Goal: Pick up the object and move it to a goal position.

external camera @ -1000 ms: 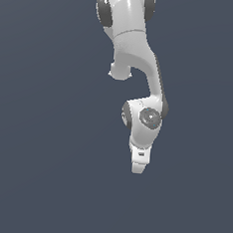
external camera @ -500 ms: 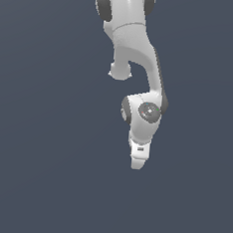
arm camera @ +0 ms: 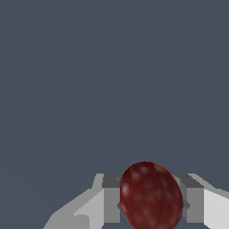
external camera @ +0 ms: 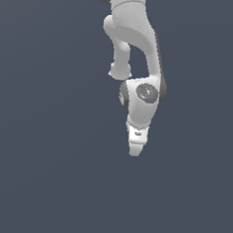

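One arm fills the upper middle of the exterior view, and over the last second its wrist has risen a little higher in the frame, the gripper [external camera: 135, 151] now pointing down just below centre. In the wrist view the fingers [arm camera: 111, 199] sit closed against both sides of the object [arm camera: 151, 196], low in that frame. I'd judge the pick done and the carry begun; no goal marker shows.

Bare simulator scene: white arm [external camera: 144, 56] against flat slate-grey backdrop [external camera: 37, 131]
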Motion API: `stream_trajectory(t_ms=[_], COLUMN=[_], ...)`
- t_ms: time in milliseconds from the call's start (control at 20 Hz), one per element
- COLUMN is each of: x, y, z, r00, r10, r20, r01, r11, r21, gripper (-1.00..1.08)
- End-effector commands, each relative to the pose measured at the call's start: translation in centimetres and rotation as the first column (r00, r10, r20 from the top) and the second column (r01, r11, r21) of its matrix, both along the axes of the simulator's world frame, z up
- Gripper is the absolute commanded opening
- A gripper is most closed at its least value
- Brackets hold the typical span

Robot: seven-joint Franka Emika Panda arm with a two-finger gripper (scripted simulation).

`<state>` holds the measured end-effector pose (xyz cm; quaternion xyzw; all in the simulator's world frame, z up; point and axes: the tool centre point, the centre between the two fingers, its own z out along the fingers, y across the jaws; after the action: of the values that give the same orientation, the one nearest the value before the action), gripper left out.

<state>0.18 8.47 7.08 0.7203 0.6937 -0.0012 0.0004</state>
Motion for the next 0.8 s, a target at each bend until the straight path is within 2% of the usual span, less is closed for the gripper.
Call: stream_trajectory(t_ms=[0,400,750], x=[-1.3,-5.4,-7.6], y=[-0.5,-2.0,-2.8], z=[1.5,6.0,8.7], r00=[1.0,1.0,1.0], r10=[0.0,0.0,0.0], r20=[0.001,0.001,0.001], r01=[0.0,0.0,0.0], r11=[1.0,1.0,1.0], r21=[-0.001,-0.002,0.0], gripper=[-1.0,-1.0,-1.0])
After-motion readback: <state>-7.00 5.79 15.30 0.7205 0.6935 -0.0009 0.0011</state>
